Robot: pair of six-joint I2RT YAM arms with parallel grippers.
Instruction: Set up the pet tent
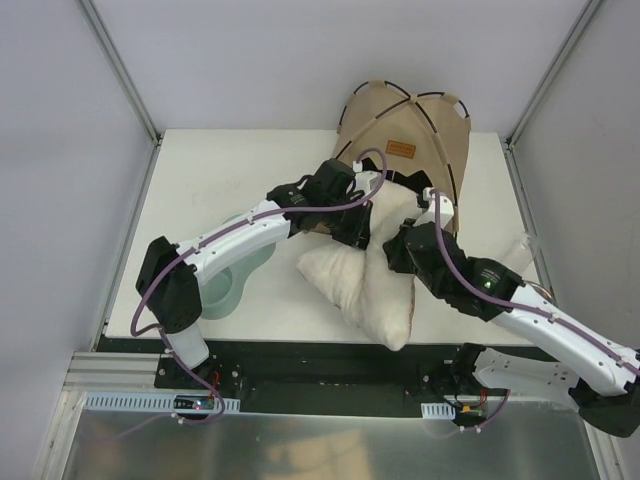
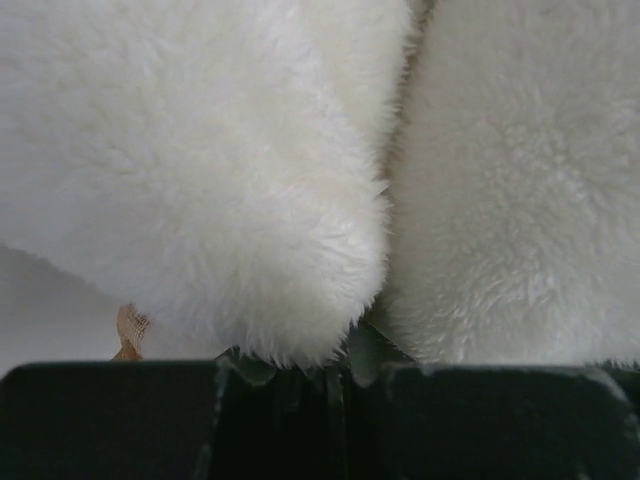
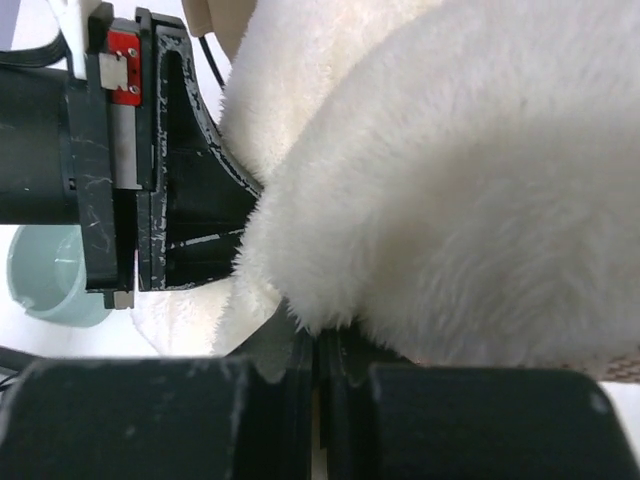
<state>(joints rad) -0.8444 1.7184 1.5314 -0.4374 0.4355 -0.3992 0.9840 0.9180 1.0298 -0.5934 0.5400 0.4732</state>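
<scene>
A white surface [image 1: 200,180] between pale walls carries a large tan fabric pet tent [image 1: 420,125], crossed by thin black poles [image 1: 437,135]. The tent sits at the far edge, right of centre, with a small brown label patch [image 1: 400,149] on its near side. Directly in front of the tent, and touching it, a white fluffy cushion [image 1: 360,285] is held up off the surface by both hands, bunched into thick folds. Both robot arms reach in over the cushion and meet near its far end. The left hand [image 2: 300,372] is nearly closed, its dark fingers pinching a rounded lobe of the cushion's fur. The right hand [image 3: 315,345], just beside it, is closed tight on another fold of the same cushion. A pale green round bowl [image 1: 235,285] rests on the surface under the left arm, apart from the cushion.
</scene>
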